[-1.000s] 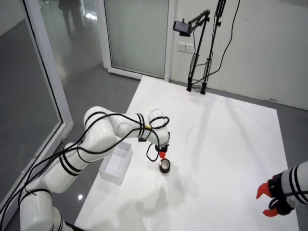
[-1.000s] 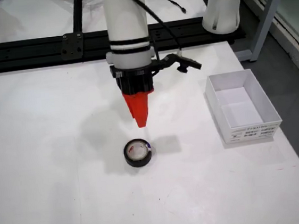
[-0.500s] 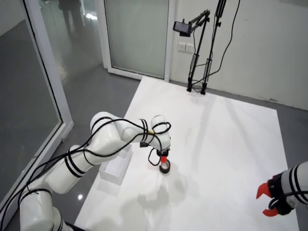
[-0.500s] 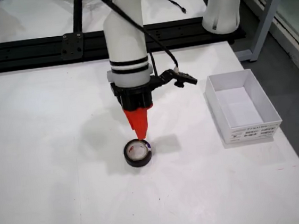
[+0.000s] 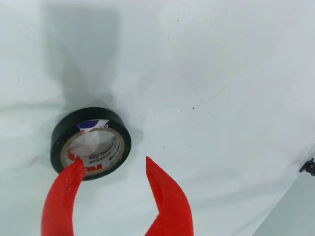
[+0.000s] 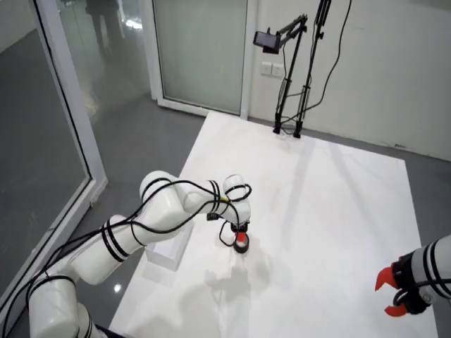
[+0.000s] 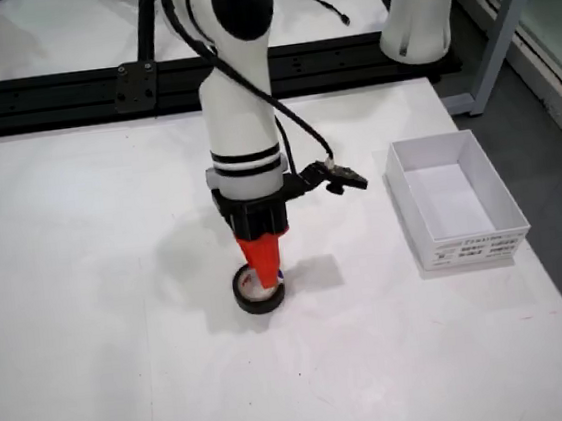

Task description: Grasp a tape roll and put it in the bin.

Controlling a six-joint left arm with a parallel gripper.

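Note:
A black tape roll with a white printed core lies flat on the white table. In the wrist view my red gripper is open just above it. The left fingertip overlaps the roll's near rim and the right fingertip stands to the right, outside the roll. In the front view the gripper points straight down onto the roll. The white open bin stands empty to the right of the arm in that view. In the high view the gripper is near the bin.
A second arm with a red gripper stays at the table's lower right corner in the high view. A black frame runs along the table's far side. A small black camera is mounted on the wrist.

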